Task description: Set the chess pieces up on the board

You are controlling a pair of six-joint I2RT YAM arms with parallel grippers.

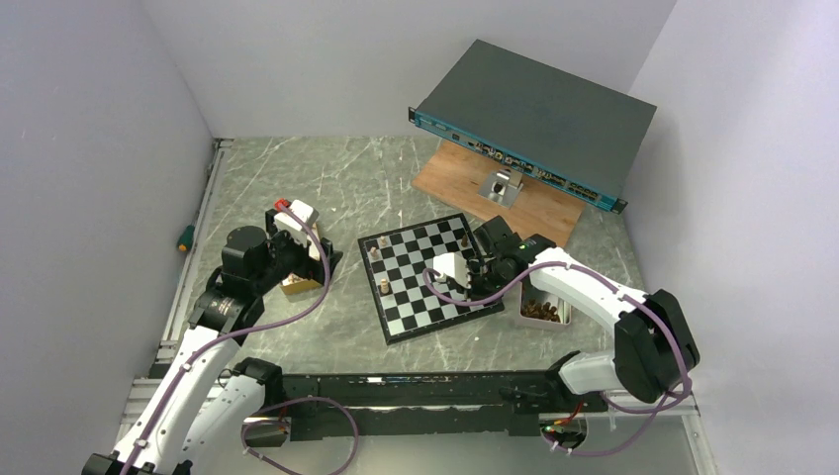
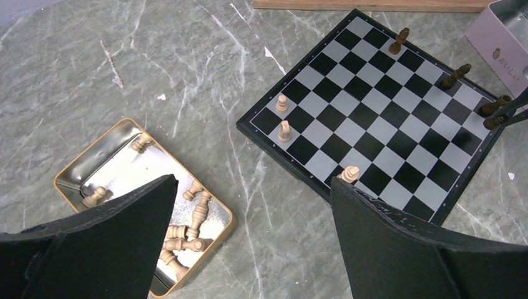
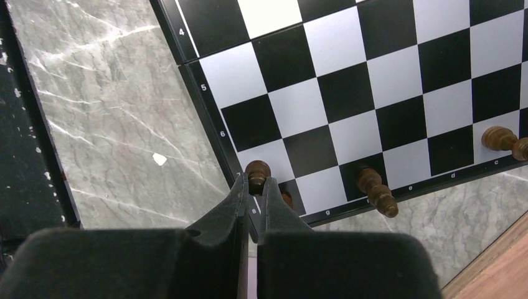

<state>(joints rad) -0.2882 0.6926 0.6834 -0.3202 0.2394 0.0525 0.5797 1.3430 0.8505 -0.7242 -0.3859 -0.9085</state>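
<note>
Nearest, low in the left wrist view: left gripper (image 2: 252,187), jaws spread wide with nothing between them, hanging above the grey marbled table (image 2: 187,75). At lower left, partly under one black finger, a gold-rimmed tin (image 2: 68,177) with loose light pieces (image 2: 187,230) lying on their sides. Just beyond, filling the upper right of that view, the board (image 2: 367,118), flat on the table and turned at an angle (one corner pointing toward the tin). Three tan pieces (image 2: 284,129) upright near its left edge, dark pieces (image 2: 456,75) along the upper right edge. At the lower middle of the right wrist view, right gripper (image 3: 256,189) closed narrow on a dark piece (image 3: 257,170), pinching its head at the board's corner by the border; standing or lifted, cannot tell. Just beside the board, at far upper right, a pink tin (image 2: 495,50). Farthest, upper right of the top view, a wooden plank (image 1: 450,178) with a dark flat box (image 1: 539,109) propped over it.
</note>
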